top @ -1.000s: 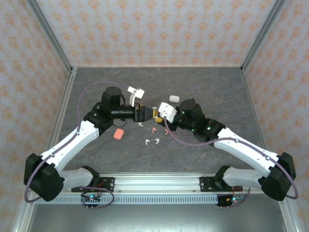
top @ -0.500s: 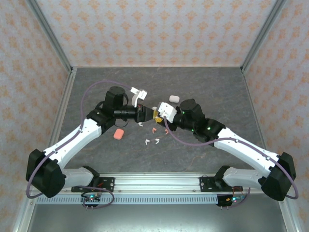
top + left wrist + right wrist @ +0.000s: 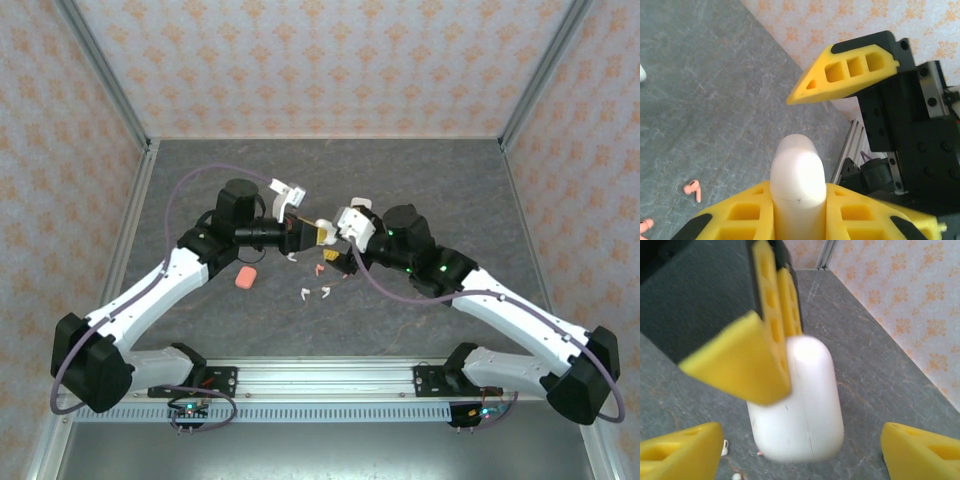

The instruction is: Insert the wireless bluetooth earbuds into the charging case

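Pale wallpaper (image 3: 320, 60) printed with small orange motifs closes the booth on three sides, and bare metal posts (image 3: 105, 75) run up its far corners. Below lies a grey tabletop (image 3: 430, 170) veined like stone, matte and even. A metal rail (image 3: 320, 378) along its near edge carries the bases of both arms.

Over the middle of the tabletop the left claw (image 3: 797, 210) is clenched on a white case (image 3: 796, 170). Its yellow fingers press against the case's two sides and hold it clear of the surface, with the rounded end sticking out past the fingertips. The right claw (image 3: 801, 430) faces the white case from the opposite side. It is released, with its yellow fingers spread wide on either side of the case and touching nothing.

The earbuds all lie loose on the tabletop, on the rail side of the white case. One white earbud (image 3: 291, 257) sits just below the case in the overhead view. Two coral earbuds (image 3: 692, 189) lie close by, near each other. A pair of white earbuds (image 3: 303, 292) rests side by side a little further from the case, toward the rail. A small pink case (image 3: 245, 277) lies flat to the left of the white case, beside the left arm's forearm and apart from the earbuds.
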Controlling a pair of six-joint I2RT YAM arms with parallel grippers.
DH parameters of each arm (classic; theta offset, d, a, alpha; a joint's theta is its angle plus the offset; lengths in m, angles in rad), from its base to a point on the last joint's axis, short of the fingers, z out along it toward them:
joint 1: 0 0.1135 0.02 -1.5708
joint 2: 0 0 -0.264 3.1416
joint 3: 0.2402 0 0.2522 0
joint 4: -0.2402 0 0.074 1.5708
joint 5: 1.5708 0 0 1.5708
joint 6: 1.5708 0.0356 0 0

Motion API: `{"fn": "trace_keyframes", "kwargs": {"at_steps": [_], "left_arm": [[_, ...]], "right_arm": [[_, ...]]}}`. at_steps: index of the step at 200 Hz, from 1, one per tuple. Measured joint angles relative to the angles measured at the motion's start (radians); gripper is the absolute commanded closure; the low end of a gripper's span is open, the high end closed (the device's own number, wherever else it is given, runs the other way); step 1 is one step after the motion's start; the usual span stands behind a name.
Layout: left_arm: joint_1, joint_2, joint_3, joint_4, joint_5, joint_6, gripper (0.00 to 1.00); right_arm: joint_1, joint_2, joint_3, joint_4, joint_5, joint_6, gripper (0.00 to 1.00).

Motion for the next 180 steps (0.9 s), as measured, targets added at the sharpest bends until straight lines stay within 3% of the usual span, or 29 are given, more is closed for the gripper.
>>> {"fn": "trace_keyframes", "kwargs": {"at_steps": [22,71,129,180], "left_arm": [[0.000,-0.065,-0.037,0.052,-0.023,0.051,0.98],[-0.021,-0.163,-0.119,0.144,-0.069,0.195,1.00],[-0.039,-0.173,-0.134,0.172,-0.074,0.285,1.00],[-0.039,-0.173,-0.133,0.174,-0.079,0.319,1.00]], "right_arm": [[-0.048,-0.053,-0.015,-0.004,-0.086,0.062,0.06],[-0.142,-0.128,-0.066,0.069,-0.242,0.259,0.07],[-0.143,-0.045,-0.025,0.108,-0.278,0.359,0.16],[-0.143,-0.001,0.010,0.108,-0.263,0.374,0.17]]}}
